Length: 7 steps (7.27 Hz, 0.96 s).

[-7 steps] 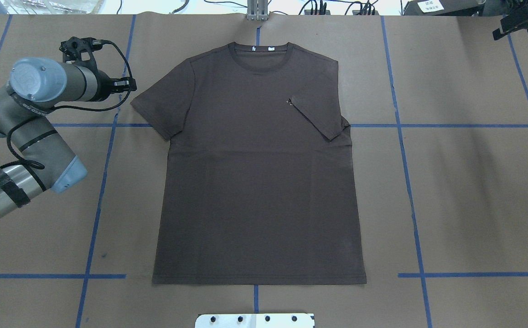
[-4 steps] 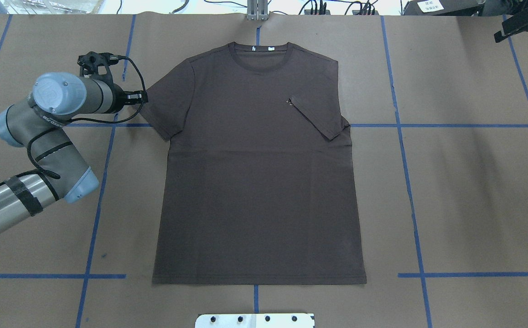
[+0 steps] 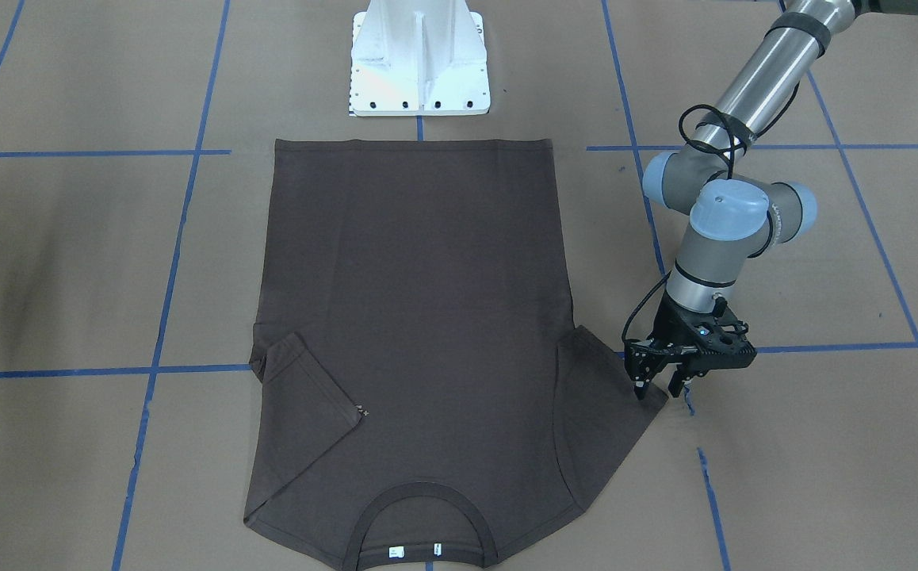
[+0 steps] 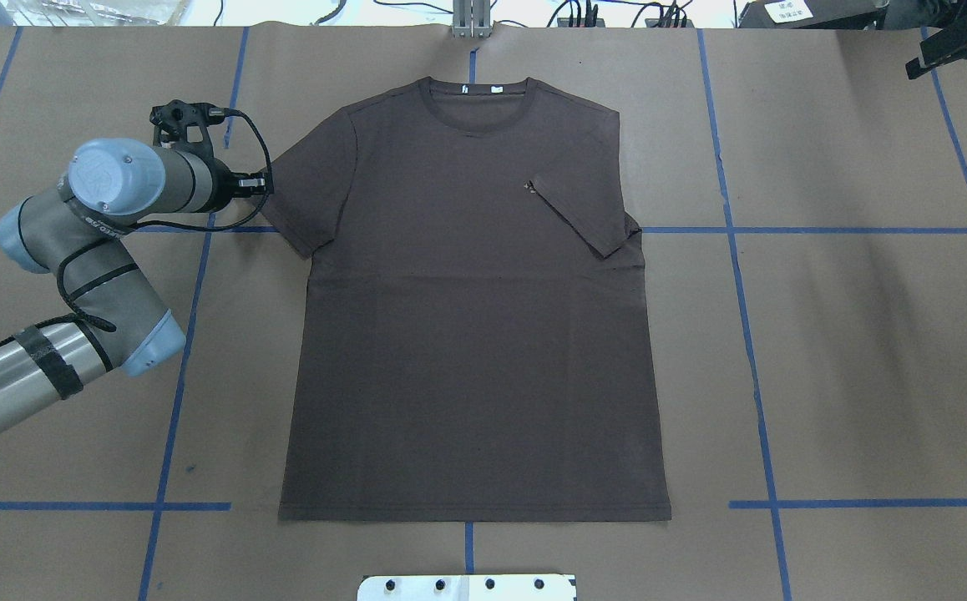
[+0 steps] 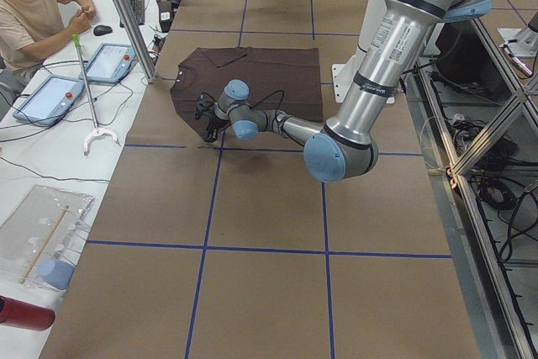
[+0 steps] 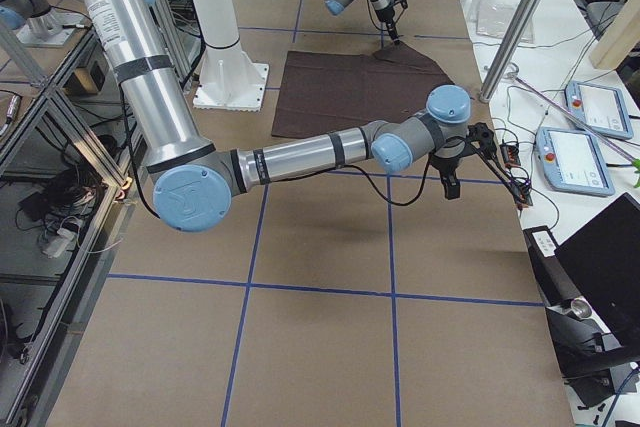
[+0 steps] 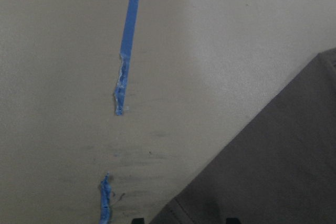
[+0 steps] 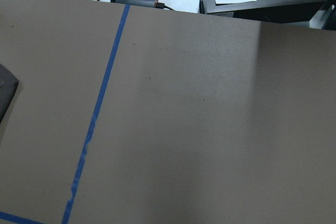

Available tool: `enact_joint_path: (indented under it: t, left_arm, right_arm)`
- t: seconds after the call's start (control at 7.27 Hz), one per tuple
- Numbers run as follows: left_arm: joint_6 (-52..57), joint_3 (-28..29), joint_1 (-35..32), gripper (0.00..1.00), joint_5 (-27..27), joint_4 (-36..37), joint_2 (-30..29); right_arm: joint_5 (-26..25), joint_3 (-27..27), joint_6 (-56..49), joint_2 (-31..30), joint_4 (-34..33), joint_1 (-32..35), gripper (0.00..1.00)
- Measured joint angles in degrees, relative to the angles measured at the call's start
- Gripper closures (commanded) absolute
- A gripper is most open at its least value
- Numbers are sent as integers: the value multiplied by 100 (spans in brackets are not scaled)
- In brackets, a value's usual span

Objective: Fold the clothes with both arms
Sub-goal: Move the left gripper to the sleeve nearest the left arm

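Note:
The dark brown T-shirt [image 4: 475, 334] lies flat, front up, collar at the far side. Its sleeve on the overhead view's right [image 4: 584, 209] is folded in over the chest. The other sleeve [image 4: 300, 200] lies spread out. My left gripper [image 4: 260, 181] is open, low at that sleeve's tip; in the front view [image 3: 657, 387] one finger is over the sleeve's corner, the other over the paper. The left wrist view shows the sleeve's corner [image 7: 273, 171] between the fingertips [image 7: 137, 220]. My right gripper [image 4: 955, 46] is far off at the table's back right corner; it is open.
Brown paper with blue tape lines [image 4: 174, 392] covers the table. The white pedestal base [image 3: 419, 63] stands by the shirt's hem. A metal post [image 4: 471, 17] stands behind the collar. An operator [image 5: 34, 14] and tablets [image 5: 109, 63] are across the table.
My left gripper has shifted slightly and come down at the spread sleeve's tip. The right gripper has stayed at the back right corner.

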Motion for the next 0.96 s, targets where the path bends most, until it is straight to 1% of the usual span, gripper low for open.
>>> enact_joint_path:
  t: [0.28,0.41,0.55,0.69,0.96]
  left_arm:
    - [117,43,0,41,14,1,-27]
    - [165,89,0,46,40,-1,-56]
    - [192,127,0,82,60,-5,-79]
    - [203,142,0,100,67,-6,-94]
    - [217,141,1,100,67,-2,-126]
  right_arm:
    - [-6,2,0,-18,0,0,0]
    - [-7,3,0,-20,0,0,0]
    - [-7,3,0,-21,0,0,0]
    - [-7,5,0,-22,0,0,0]
    - [-7,19,0,-28,0,0,0]
